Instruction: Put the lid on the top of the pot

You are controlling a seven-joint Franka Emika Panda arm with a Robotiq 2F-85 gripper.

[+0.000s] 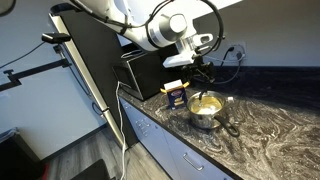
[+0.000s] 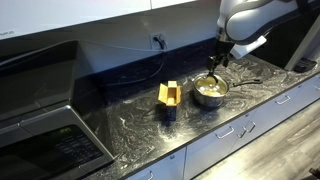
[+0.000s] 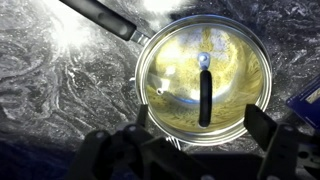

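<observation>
In the wrist view the glass lid (image 3: pixel 170 75), with its silver rim and long black handle, lies flat over the yellowish pot (image 3: pixel 205 138). The pot's long handle (image 3: pixel 100 18) points to the upper left. My gripper (image 3: pixel 200 120) hangs just above the lid's near edge. It is open and empty, with one finger on each side. In both exterior views the pot (image 1: pixel 205 110) (image 2: pixel 210 90) stands on the marbled counter, and the gripper (image 1: pixel 203 68) (image 2: pixel 217 60) is a little above it.
A yellow-and-blue box (image 1: pixel 176 93) (image 2: pixel 169 97) stands on the counter beside the pot. A black appliance (image 1: pixel 150 68) sits at the back by the wall. A microwave (image 2: pixel 40 135) shows low in an exterior view. The counter's front edge (image 2: pixel 230 125) runs above drawers.
</observation>
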